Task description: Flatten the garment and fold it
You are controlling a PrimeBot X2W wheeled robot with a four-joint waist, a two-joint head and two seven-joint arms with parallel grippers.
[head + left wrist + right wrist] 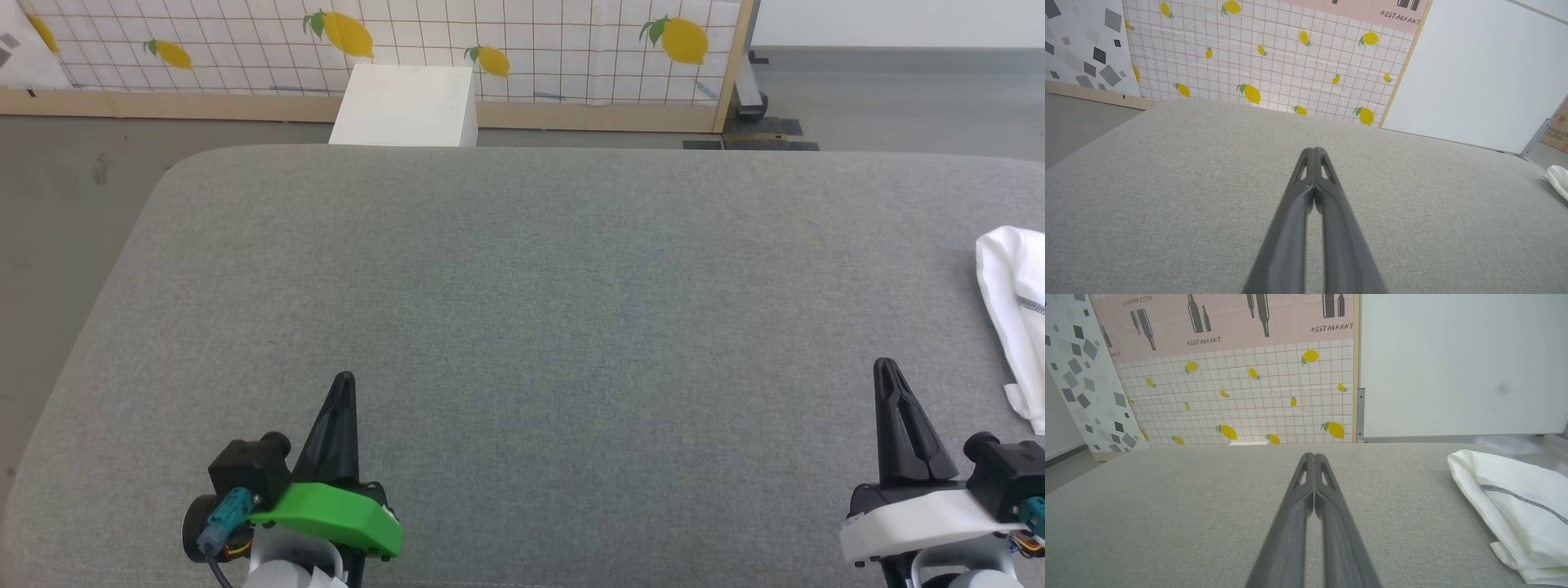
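The garment [1016, 310] is white soft fabric with a grey stitched seam, bunched at the far right edge of the grey padded table [522, 310]. The right wrist view has the garment [1515, 510] at its right side, and the left wrist view catches a corner of the garment [1557, 179] at its far right. My left gripper [345, 380] is raised at the front left, fingers pressed together, nothing in them. My right gripper [884, 365] sits at the front right, also shut and empty, a short way left of the garment. Their closed tips show as left gripper [1314, 150] and right gripper [1312, 455].
A rigid white box [406, 106] stands on the floor beyond the table's far edge. Behind it runs a lemon-print panel [522, 49] with a wooden base. A dark wheeled stand foot [751, 102] is at the back right. Grey floor surrounds the table.
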